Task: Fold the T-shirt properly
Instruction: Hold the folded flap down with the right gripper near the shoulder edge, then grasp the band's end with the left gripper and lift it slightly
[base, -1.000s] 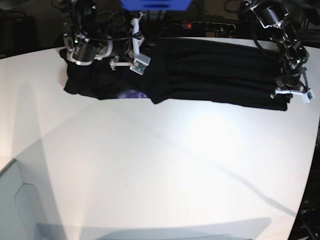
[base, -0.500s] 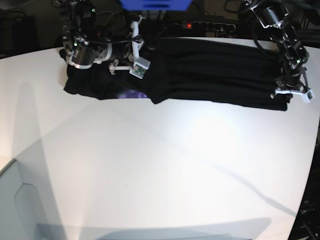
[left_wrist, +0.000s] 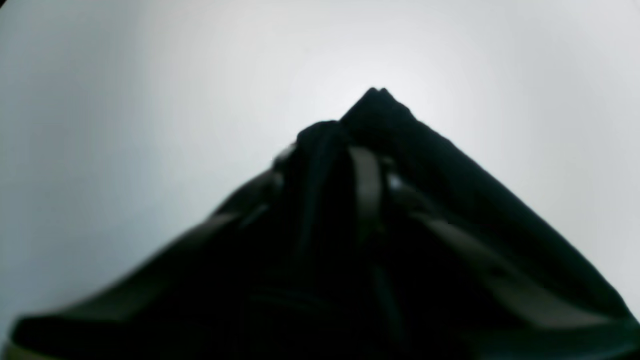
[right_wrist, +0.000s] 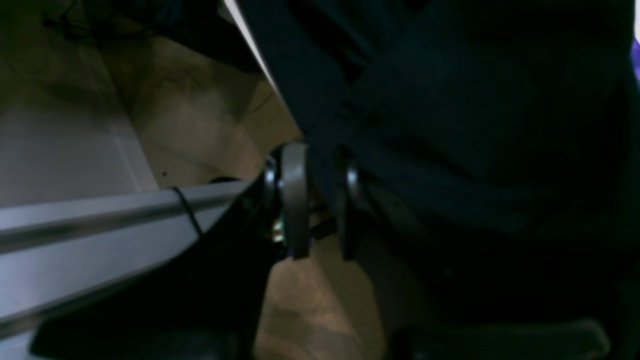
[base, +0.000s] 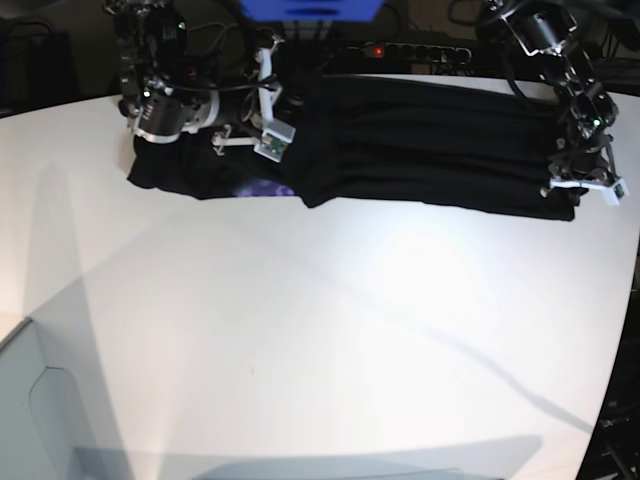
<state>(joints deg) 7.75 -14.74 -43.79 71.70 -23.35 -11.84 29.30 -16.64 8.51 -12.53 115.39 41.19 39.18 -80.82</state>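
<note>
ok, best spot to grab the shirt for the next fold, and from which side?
Probably the near long edge of the T-shirt, coming from the bare table in front. It lies as a long flat band across the back, and that edge is free; the left gripper already sits at its end corner.

The T-shirt (base: 400, 140) lies along the table's (base: 320, 340) far edge. A power strip (base: 405, 48) sits behind it.

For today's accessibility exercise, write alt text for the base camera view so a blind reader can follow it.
A black T-shirt lies bunched in a long band across the far side of a white table. The left gripper sits at the band's right end, and the right gripper is over the shirt towards its left end, where a purple patch shows.
</note>
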